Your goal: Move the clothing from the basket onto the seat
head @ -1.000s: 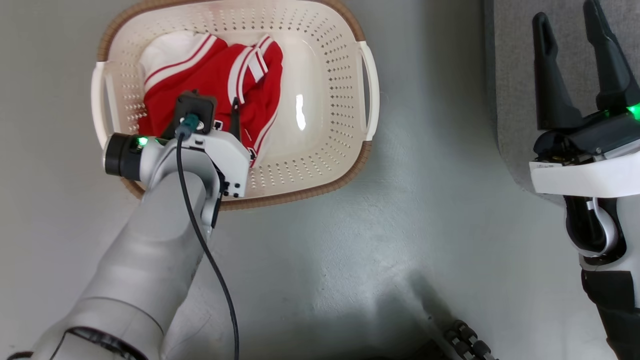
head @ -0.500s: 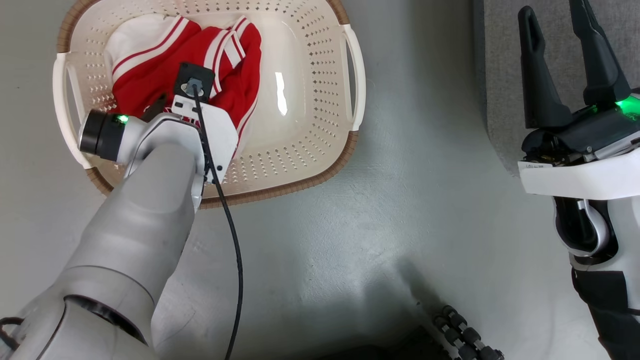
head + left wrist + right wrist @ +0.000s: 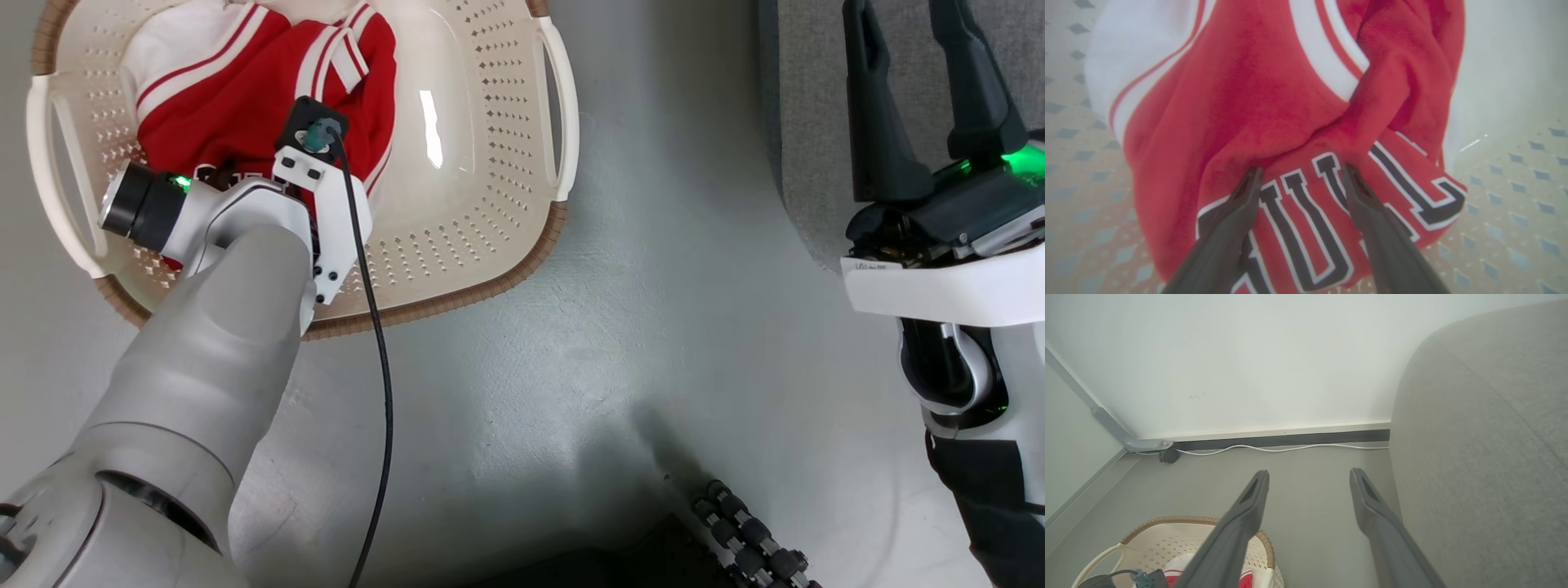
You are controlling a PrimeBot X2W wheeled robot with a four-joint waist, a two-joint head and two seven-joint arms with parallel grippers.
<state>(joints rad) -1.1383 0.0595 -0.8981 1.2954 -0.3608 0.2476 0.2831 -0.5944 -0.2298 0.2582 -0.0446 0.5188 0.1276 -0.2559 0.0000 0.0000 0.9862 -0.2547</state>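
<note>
Clothing: a red jersey w/ white-striped trim is bunched in the basket, upper left of the head view; a second garment cannot be told apart from it. The left gripper is seen in the left wrist view w/ jaws spread wide, tips pressed at the fabric and straddling the lettering; nothing is clamped yet. Step in hand, as judged: pick-up approach, 1st part of the transfer. Next move req.: jaws to be closed on a thick fold, then lifted clear of the basket wall and carried across the floor to the seat, upper right of the head view. The right gripper is held open and empty, above the floor beside the seat edge. Writing: dark, white-outlined "U", "L", "L" can be read; the preceding letter is cut off by a finger. A small label on the right wrist housing is too small to read.
</note>
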